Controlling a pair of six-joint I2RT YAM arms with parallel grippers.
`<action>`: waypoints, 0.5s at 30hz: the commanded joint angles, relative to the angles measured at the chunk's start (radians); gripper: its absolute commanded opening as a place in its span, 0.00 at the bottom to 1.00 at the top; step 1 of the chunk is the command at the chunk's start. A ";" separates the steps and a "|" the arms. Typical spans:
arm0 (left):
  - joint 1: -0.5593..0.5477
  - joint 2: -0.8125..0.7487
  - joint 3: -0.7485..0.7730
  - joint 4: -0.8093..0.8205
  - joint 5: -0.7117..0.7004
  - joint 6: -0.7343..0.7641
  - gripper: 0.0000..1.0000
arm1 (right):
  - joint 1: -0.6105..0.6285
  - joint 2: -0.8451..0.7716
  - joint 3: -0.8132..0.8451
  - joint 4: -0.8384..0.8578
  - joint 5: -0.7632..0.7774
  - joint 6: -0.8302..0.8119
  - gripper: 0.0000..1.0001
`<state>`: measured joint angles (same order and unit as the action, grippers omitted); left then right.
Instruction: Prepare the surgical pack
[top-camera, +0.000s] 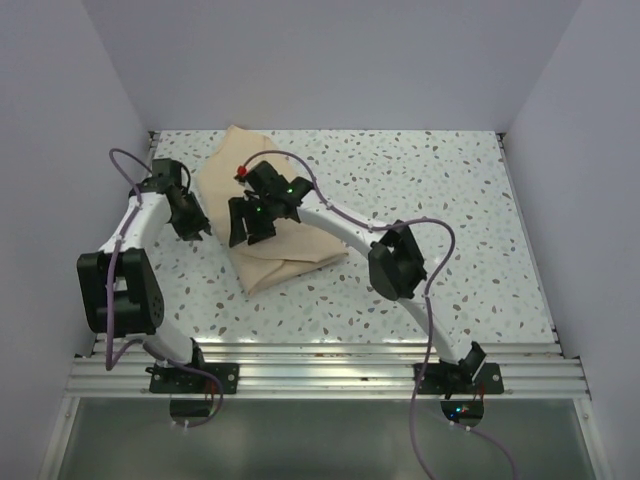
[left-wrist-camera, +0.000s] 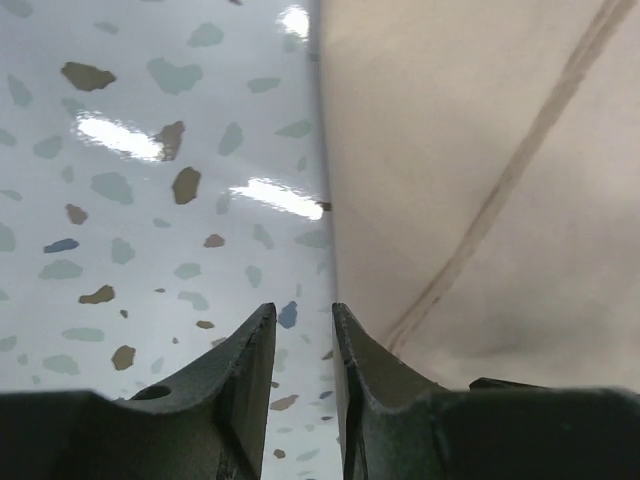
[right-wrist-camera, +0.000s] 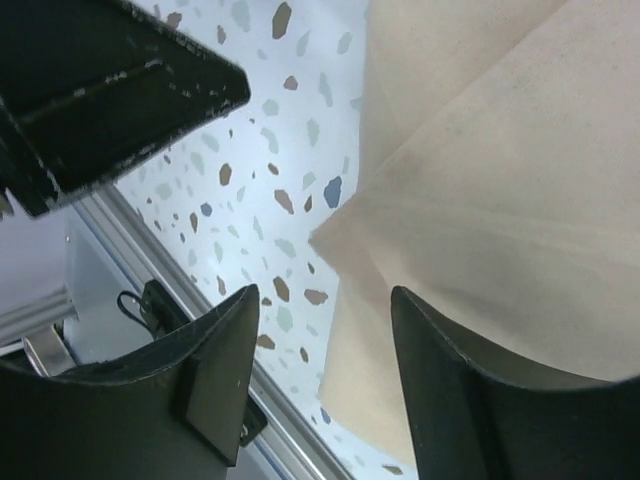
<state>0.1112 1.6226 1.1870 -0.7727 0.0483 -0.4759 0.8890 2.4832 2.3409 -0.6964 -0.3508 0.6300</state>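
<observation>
Overhead, tan bundle (top-camera: 290, 255) folded; wrist views also show left gripper (left-wrist-camera: 303, 315), right gripper (right-wrist-camera: 322, 300) apart.

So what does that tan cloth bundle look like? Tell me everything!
The tan cloth bundle is folded into a compact, roughly rectangular parcel with overlapping flaps and one pointed corner. The fabric looks soft and matte, with a faint line across one flap. It lies slanted on the speckled table, toward the far left. The right gripper hangs over it, jaws apart, gripping nothing; the left gripper sits at its left edge. Whatever is inside is hidden.
</observation>
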 joint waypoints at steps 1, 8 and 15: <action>0.007 -0.055 0.054 -0.011 0.129 -0.009 0.32 | -0.047 -0.215 -0.059 -0.037 -0.021 -0.098 0.60; -0.013 -0.081 0.030 0.136 0.410 -0.095 0.08 | -0.244 -0.495 -0.526 0.061 -0.158 -0.119 0.44; -0.152 -0.055 -0.024 0.230 0.470 -0.164 0.02 | -0.346 -0.603 -0.836 0.158 -0.263 -0.205 0.01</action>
<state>0.0143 1.5730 1.1919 -0.6235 0.4450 -0.5854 0.5217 1.9091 1.5822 -0.5964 -0.5167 0.4812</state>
